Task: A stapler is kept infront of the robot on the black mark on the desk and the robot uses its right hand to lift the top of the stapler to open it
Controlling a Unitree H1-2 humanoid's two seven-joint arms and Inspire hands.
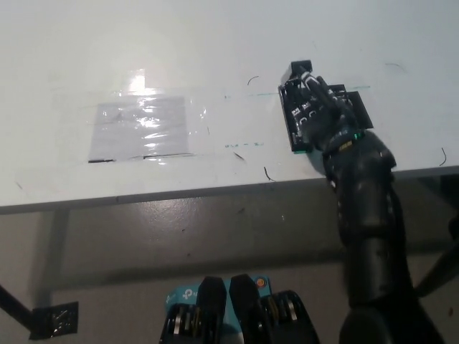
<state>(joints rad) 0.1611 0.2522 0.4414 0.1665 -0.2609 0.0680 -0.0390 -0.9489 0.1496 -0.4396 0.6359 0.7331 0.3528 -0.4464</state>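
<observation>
Right hand is lying over the stapler on the table, fingers curling onto its top; grip unclear.

Single view only: head camera, set high, looking steeply down over the near edge of the white worktop. Worktop fills the upper half of frame; floor lies below that edge. Medium range. No second view to compare.
</observation>
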